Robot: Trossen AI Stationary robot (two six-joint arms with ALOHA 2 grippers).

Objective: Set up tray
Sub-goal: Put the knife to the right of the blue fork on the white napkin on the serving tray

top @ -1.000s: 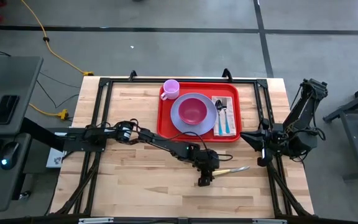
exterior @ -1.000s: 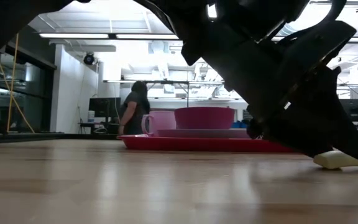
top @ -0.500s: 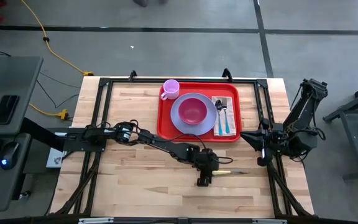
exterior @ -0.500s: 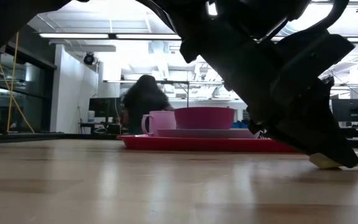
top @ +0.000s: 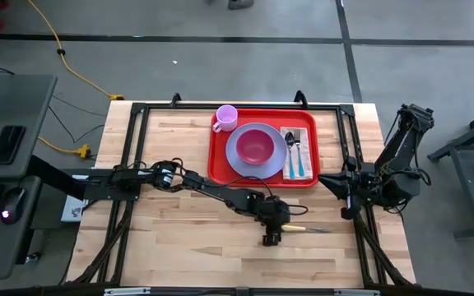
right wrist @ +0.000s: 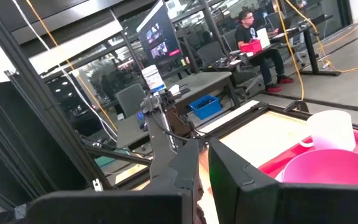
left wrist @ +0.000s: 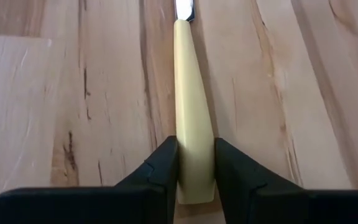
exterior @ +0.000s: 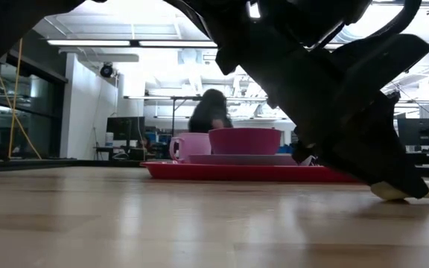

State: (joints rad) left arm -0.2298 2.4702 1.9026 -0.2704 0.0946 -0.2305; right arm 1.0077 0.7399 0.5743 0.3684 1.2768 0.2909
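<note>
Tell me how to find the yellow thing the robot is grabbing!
Find the big bright red plastic tray on the wooden table. Off the tray, on bare wood, the left gripper is closing on a knife with a pale yellow handle. It is the only cutlery off the tray.

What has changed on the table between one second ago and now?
The left gripper has closed its fingers on the cream handle of the knife, which lies on the wooden table in front of the red tray. The knife turned slightly, its blade swinging nearer. The tray with its plate, bowl, cup and napkin stayed as it was; the right gripper stayed parked at the right edge.
</note>
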